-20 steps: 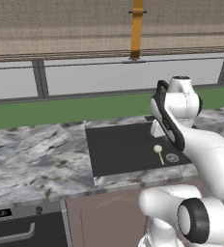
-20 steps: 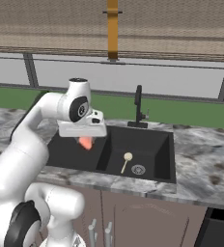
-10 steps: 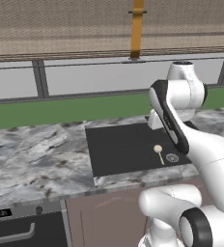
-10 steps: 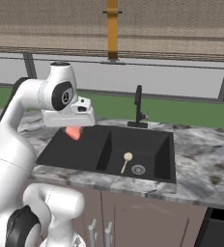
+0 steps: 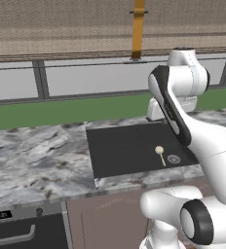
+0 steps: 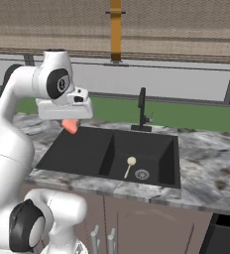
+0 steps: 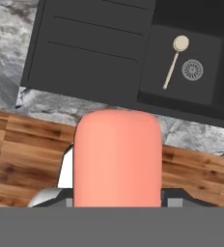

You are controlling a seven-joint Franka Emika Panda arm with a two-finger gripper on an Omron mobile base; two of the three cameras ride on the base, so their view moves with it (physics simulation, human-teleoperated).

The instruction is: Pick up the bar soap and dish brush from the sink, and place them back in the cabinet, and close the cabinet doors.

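Bar soap (image 7: 117, 159) pinched in pincer (image 6: 70, 124), lifted clear of sink (image 6: 77, 149) and hanging above its near-left corner, over grey marbled table (image 6: 206, 173). Dish brush (image 6: 129, 166) lying flat on basin floor beside drain (image 6: 142, 174), head toward black faucet (image 6: 142, 111), untouched. Cabinet and doors in sight below sink.

Likely trouble: smooth rounded block gripped at one end only, so possible slip or twist during a fast swing toward cabinet, then a drop onto table or wooden floor (image 7: 17, 159). Possible knock against shelf edge or door on the way in. Brush handle thin and flat on the bottom, an easy miss later.
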